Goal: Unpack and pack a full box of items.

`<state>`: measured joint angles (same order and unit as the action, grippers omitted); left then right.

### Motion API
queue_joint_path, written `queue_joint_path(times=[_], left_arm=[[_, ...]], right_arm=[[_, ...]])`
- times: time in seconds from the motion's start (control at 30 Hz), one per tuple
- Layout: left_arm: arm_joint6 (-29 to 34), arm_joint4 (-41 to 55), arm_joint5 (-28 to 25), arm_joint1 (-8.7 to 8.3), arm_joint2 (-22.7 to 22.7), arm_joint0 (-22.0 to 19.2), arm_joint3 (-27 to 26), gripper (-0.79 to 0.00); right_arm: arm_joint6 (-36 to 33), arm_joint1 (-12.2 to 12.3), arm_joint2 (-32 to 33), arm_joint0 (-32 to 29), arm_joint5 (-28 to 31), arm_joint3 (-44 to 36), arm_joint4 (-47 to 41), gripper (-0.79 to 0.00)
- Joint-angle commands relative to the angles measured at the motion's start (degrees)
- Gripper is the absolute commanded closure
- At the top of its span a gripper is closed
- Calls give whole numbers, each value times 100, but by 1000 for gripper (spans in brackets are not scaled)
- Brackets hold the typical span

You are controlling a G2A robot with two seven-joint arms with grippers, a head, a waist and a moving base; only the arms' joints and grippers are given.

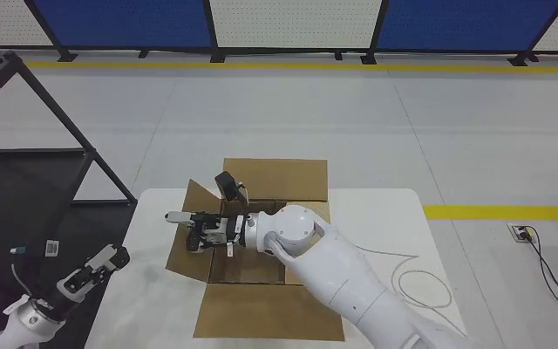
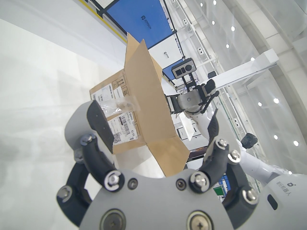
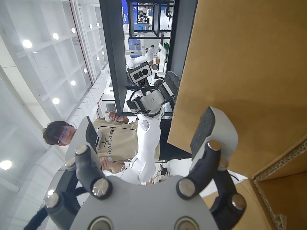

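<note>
Overhead, the cardboard box point(image 1: 275, 179) sits open on the white table point(image 1: 384, 227), all its flaps but the right one folded outward. The right arm stretches across the box's opening from its near right corner and hides most of the inside. The right gripper point(image 1: 181, 225) hangs above the box's left flap, fingers parted, nothing between them. The left gripper point(image 1: 111, 258) is well apart from the box, off to its left and nearer the robot, and it too looks spread. From the left wrist, the left gripper point(image 2: 156, 123) is wide open and holds nothing — the box point(image 2: 112, 96) shows beyond the gap, its labelled side wall facing the camera and one flap jutting out from it, clear of the fingers. From the right wrist, the right gripper point(image 3: 148, 130) is likewise spread with nothing in its grasp. One of its fingers point(image 3: 203, 130) lies just beside the brown face of a flap of the box point(image 3: 239, 60) — whether it touches I cannot tell — and a corrugated cut edge of the box shows close by.
</note>
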<state>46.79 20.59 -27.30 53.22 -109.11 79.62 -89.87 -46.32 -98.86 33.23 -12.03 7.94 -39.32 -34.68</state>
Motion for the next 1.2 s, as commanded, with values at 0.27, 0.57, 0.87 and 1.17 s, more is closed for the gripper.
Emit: queue_joint_path(times=[0.27,0.57,0.87,1.17], left_arm=[[6,-24,28,-3,-4,18,-10,-785],[-740,-197,739,27,144,-119,65,-785],[-858,209,1141,56,185,-104,94,-785],[-656,488,1264,55,169,-105,101,-785]], right_arm=[[-11,-126,-113,121,-162,226,82,-785],[662,-195,-47,-207,-558,0,99,-785],[723,-371,-316,-125,-908,72,872,-785],[787,-451,-146,-127,-589,175,1078,-785]])
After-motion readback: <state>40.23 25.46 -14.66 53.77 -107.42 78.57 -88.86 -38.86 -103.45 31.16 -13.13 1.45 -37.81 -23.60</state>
